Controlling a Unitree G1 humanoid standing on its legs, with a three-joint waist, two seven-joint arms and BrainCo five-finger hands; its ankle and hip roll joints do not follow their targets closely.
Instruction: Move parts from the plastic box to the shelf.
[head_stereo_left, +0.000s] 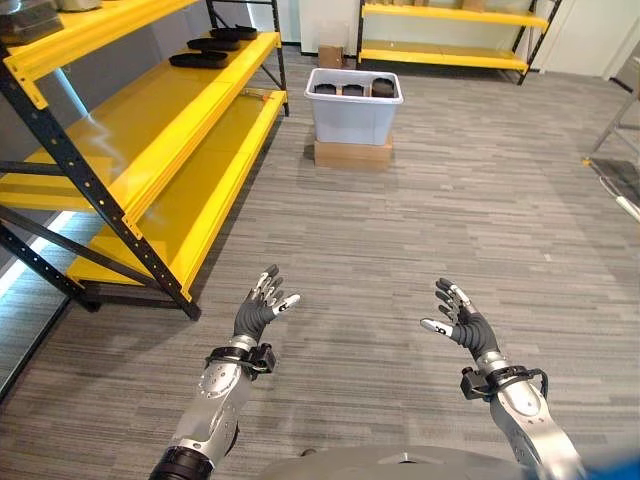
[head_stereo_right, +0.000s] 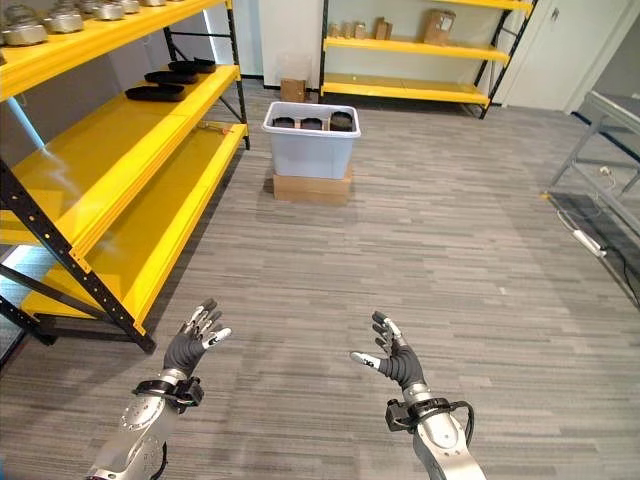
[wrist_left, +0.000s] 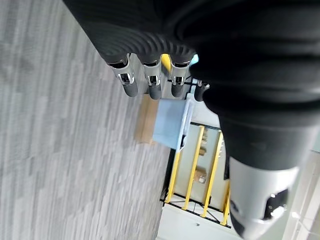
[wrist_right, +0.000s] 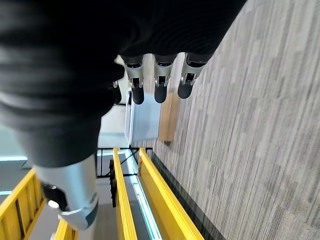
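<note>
Nearest: left robot hand (head_stereo_left: 258, 308) and right robot hand (head_stereo_left: 459, 322), fingers spread apart, holding nothing, well short of the box (head_stereo_left: 352, 112). Box far ahead on a cardboard base (head_stereo_left: 352, 153), dark parts (head_stereo_left: 352, 89) inside along its far rim. Left of the box, the yellow shelf (head_stereo_left: 170, 130), with flat dark trays (head_stereo_left: 198, 59) at its far end. Likely risks: clipping the shelf post on approach; nudging the box off its base with a clumsy reach.
</note>
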